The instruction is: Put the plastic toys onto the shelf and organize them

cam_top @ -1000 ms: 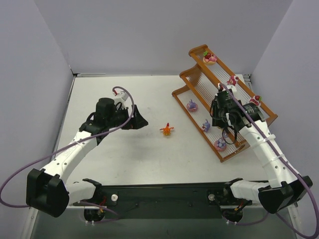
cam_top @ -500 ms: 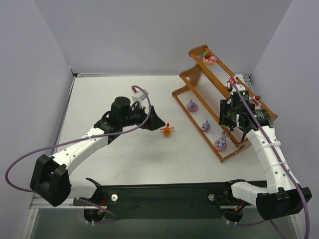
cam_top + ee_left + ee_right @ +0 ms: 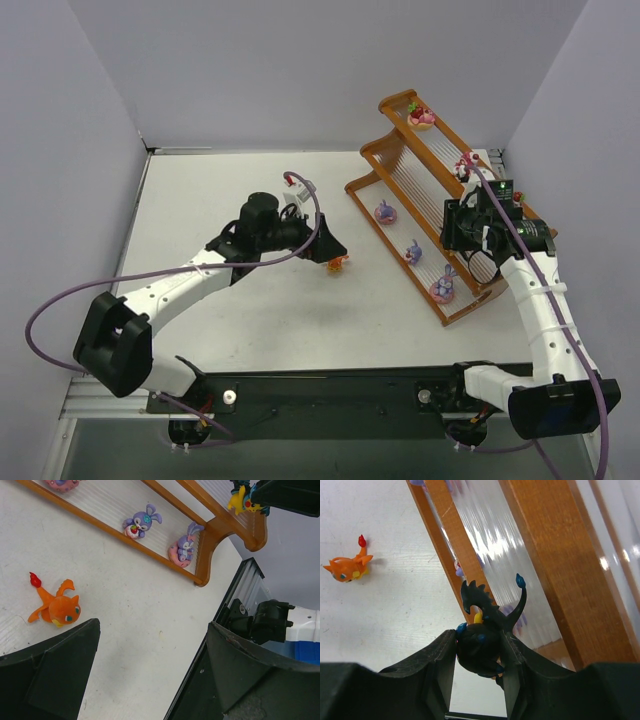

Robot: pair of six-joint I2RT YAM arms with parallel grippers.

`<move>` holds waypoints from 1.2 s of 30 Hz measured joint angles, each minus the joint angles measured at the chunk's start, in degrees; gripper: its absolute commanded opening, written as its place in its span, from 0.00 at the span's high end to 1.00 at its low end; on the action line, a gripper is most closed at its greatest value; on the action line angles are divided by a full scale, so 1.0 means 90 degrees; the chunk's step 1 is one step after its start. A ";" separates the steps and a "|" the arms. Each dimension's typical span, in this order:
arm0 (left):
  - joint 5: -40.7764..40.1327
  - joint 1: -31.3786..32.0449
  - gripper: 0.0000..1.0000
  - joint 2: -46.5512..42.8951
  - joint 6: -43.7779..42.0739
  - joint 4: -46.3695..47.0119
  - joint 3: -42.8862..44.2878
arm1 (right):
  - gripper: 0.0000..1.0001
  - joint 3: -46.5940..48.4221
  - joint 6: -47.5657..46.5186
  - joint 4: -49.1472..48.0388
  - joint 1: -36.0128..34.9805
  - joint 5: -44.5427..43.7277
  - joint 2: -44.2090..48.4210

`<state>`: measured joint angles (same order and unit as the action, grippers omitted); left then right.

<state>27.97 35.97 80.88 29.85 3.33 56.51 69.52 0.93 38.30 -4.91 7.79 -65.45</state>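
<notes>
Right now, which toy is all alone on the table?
The orange dragon toy; purple bunnies sit on the shelf, and the black winged toy is gripped.

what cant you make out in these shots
- Orange toy: top view, partly covered by left gripper.
- Black toy: right wrist, lower body hidden by right gripper.
- Red toys: top view, too small for detail.
- Far purple toy: left wrist, cut off by top edge.
</notes>
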 measured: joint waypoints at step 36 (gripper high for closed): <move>0.0308 0.0000 0.03 0.0386 0.0153 0.0357 0.0095 | 0.96 -0.1005 -0.0663 -0.0219 -0.0299 -0.1219 0.0857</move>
<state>30.74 35.97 84.36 31.22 6.55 57.36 60.47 -5.04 36.34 -7.60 -3.18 -57.74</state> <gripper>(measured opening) 0.974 0.367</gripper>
